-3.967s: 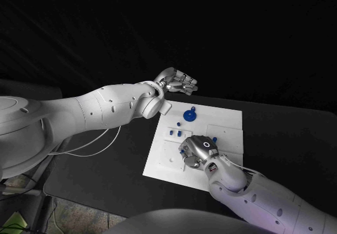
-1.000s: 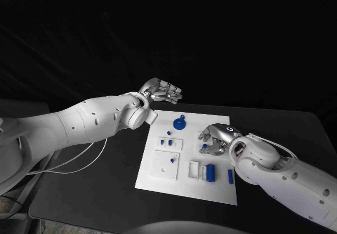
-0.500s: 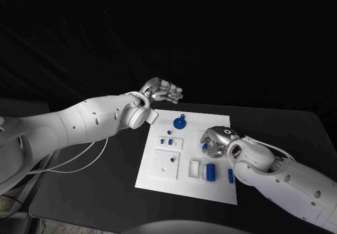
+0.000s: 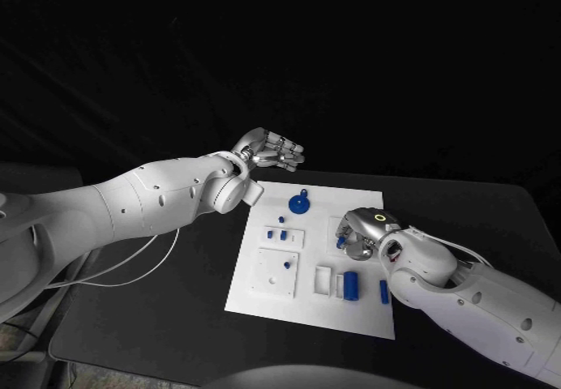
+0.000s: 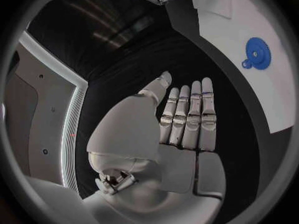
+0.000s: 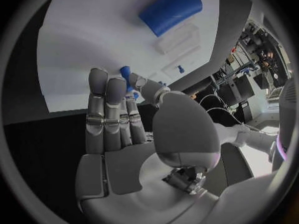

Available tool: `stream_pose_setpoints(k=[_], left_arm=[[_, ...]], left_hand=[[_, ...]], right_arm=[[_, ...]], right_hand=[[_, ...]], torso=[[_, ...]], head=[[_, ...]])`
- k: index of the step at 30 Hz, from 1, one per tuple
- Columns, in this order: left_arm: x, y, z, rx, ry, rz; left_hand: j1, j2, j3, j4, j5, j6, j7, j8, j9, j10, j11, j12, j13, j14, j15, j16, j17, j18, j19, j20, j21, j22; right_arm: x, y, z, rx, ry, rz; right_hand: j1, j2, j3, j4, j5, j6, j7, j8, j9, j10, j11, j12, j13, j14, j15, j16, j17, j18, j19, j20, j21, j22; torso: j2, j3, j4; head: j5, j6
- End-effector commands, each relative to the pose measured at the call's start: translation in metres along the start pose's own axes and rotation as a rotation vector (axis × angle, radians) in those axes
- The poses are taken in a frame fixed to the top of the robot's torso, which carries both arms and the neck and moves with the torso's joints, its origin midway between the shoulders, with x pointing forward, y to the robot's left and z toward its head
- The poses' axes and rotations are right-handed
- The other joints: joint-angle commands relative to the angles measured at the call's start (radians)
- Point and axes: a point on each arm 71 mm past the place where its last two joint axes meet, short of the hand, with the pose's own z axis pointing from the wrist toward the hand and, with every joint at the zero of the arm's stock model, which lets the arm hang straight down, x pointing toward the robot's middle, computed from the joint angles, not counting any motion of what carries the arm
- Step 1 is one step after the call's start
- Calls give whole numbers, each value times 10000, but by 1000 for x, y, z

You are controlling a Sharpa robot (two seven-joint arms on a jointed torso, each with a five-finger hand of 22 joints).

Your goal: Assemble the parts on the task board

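While the right robot hand [image 4: 357, 235] closes on a small blue part [image 4: 341, 241] low over the task board [image 4: 314, 301] in the head view, the cylinder [image 4: 349, 284] and slim peg [image 4: 383, 292] lie just on the near side of its wrist, so a sweep back could knock them. From the left wrist, the left robot hand [image 5: 177, 134] hangs flat and empty off the board, beside the blue gear [image 5: 256, 50]. From the right wrist, fingertips [image 6: 118, 79] are still closing on the part; a weak pinch would risk dropping it.
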Motion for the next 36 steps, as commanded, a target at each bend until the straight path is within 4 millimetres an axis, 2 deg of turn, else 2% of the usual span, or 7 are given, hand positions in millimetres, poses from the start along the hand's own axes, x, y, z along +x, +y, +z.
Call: stream_pose_setpoints(k=[1, 6, 9, 11, 19, 24, 36], left_arm=[[2, -2, 0, 110, 115, -110], [2, -1, 0, 95, 124, -112], [1, -1, 0, 72, 135, -114], [1, -1, 0, 52, 141, -115], [1, 0, 0, 16, 148, -114], [1, 0, 0, 1, 153, -115], [1, 0, 0, -25, 156, -114]], left_hand=[[-71, 46, 51, 2, -9, 69, -8, -25, -4, 19, 2, -42, -11, -46, 13, -10, -2, 84, -23, 11, 19, 9], [-71, 46, 51, 2, -9, 69, -8, -25, -4, 19, 2, -42, -11, -46, 13, -10, -2, 84, -23, 11, 19, 9], [-71, 46, 51, 2, -9, 69, -8, -25, -4, 19, 2, -42, -11, -46, 13, -10, -2, 84, -23, 11, 19, 9], [-71, 46, 51, 2, -9, 69, -8, -25, -4, 19, 2, -42, -11, -46, 13, -10, -2, 84, -23, 11, 19, 9], [-66, 51, 52, 16, -19, 77, -10, -24, -4, -1, 8, -43, -11, -65, 20, -12, -3, 90, -33, 17, 6, 26], [-65, 42, 43, 18, -25, 61, -5, -27, -5, -23, 16, -44, -11, -78, 26, -10, -2, 92, -40, 25, -2, 34], [-62, 33, 36, 20, -30, 49, -2, -27, -5, -37, 19, -43, -11, -88, 30, -11, -2, 93, -48, 32, -12, 34]], right_arm=[[-2, 2, 0, -53, -327, -75], [-3, 5, -1, -142, -399, 29], [-4, 5, -1, -133, -480, 146], [-4, 5, -1, -98, -508, 250], [-4, 5, -1, -15, -492, 469], [-2, 5, 0, 117, -299, 522], [2, 5, 1, 301, 16, 523]], right_hand=[[12, 157, -126, -57, -65, 150, -17, 13, 20, 169, -24, -21, 11, 16, -81, 45, 33, -88, 342, -100, 107, 65], [45, 354, -300, -69, -66, 550, -128, 87, 106, 572, -191, 102, 46, -8, -217, 42, 60, -104, 317, -195, 211, 148], [69, 472, -362, -160, 407, 857, -196, 62, 255, 882, -310, 170, 61, -28, -326, 13, 70, -166, 307, -309, 296, 228], [-45, 501, -372, -263, 630, 847, -200, 11, 372, 918, -307, 91, 56, -29, -352, -21, 89, -220, 284, -367, 255, 277], [-128, 506, -464, -335, 730, 748, -186, 5, 487, 888, -289, 12, 51, -35, -342, -61, 143, -232, 284, -366, 183, 340], [-244, 437, -492, -293, 675, 538, -146, -17, 456, 705, -219, -59, 28, -44, -299, -85, 153, -218, 265, -338, 31, 313], [-393, 19, -774, 48, 492, -84, -32, 2, 168, 377, -97, -28, 31, -26, -212, -151, 142, -131, 339, -232, -281, 169]], torso=[[0, -4, -4], [-3, -8, -1], [-1, -9, 0], [-1, -9, 0], [-2, -11, -2], [-5, -14, -4], [-2, -3, -5]], head=[[-1, -9], [-5, -15], [-6, -24], [-6, -24], [-5, -39], [-8, -28], [-10, -40]])
